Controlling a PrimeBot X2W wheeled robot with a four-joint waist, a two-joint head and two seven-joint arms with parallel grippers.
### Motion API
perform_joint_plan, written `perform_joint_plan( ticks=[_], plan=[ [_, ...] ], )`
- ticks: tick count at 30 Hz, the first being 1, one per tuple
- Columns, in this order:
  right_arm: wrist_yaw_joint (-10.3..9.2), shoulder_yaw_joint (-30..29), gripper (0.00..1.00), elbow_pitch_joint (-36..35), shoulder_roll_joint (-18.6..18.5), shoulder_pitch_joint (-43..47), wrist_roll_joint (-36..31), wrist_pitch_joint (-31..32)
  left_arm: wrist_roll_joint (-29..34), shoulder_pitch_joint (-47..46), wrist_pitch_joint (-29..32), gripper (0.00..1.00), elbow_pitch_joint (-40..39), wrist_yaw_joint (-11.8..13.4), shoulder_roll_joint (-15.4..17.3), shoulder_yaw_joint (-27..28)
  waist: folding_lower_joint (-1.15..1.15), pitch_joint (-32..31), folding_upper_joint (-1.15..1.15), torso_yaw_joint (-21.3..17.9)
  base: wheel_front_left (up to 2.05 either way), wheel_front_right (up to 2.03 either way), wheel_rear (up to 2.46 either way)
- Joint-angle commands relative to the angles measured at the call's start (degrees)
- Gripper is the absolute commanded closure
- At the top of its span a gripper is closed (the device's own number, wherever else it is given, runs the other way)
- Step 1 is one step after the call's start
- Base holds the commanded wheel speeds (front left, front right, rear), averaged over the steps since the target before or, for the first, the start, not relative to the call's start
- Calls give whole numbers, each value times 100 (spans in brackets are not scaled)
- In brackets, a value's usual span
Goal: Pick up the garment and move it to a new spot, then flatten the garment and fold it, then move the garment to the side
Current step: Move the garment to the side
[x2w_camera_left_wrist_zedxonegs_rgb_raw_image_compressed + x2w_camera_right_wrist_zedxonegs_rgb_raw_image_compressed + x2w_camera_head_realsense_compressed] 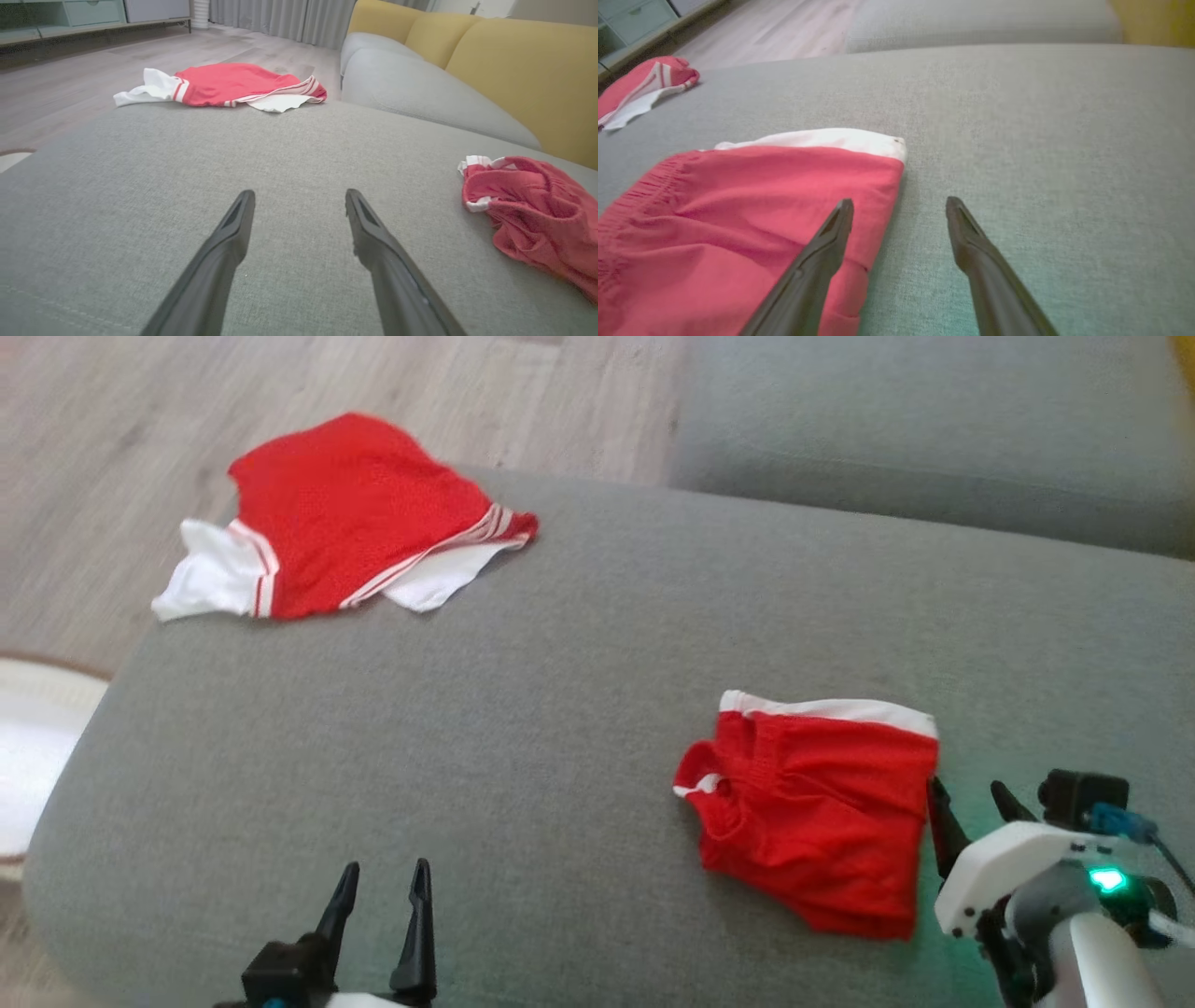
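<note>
In the head view, the red garment (817, 812) lies on the grey sofa cushion (560, 709) toward the robot's right, as a compact, roughly squared shape with a white band along its far edge. It looks flattened and folded already. The right claw (965, 787) sits just beside its right edge with fingers apart, holding nothing. The left claw (386, 866) hangs well apart from it at the lower left, also spread and empty. A second garment (355, 518), red with white trim, lies spread at the cushion's far left corner, next to the wooden floor (112, 429). On this showing, the pick-up, the flattening and the fold seem done, and the move to the side appears to be what is left. The left wrist view adds the room: a yellow backrest (514, 70), a curtain (280, 18) and a low cabinet (70, 14). It also shows the near side of the red garment (537, 214) bunched and wrinkled, less tidy than it looks from above. The right wrist view shows what the other 2 cannot. 1 finger of the right claw (900, 201) overlaps the garment's smooth edge (738, 219) and the other is over bare cushion, though contact cannot be told.
</note>
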Motion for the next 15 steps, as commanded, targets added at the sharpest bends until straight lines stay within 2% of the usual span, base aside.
perform_joint_plan(
  ticks=[1, 9, 11, 12, 13, 15],
  plan=[
    [42, 54, 0, -82, -37, -395, -69, 64, -3, -385, -85, 0, -149, 23, -12, 162, 0, 220, 0, 200, 0, 0, 0],
    [42, 101, 2, 551, -37, -812, 110, 576, -16, -534, -219, 0, -42, 10, -101, 170, 0, 531, 0, 309, 0, 0, 0],
    [42, 199, 56, 629, -37, -916, 162, 606, -14, -566, -244, 0, -25, 9, -104, 180, 0, 587, 0, 252, 0, 0, 0],
    [42, 246, 71, 653, -37, -966, 180, 598, -9, -589, -253, 0, -20, 5, -105, 178, 0, 611, 0, 216, 0, 0, 0],
    [42, 299, 100, 650, -37, -1021, 207, 556, -4, -612, -262, 0, -19, 1, -104, 178, 0, 637, 0, 166, 0, 0, 0],
    [42, 357, 100, 620, -37, -1131, 184, 453, 6, -655, -281, 0, -26, 1, -100, 184, 0, 701, 0, 31, 0, 0, 0]
  ],
)
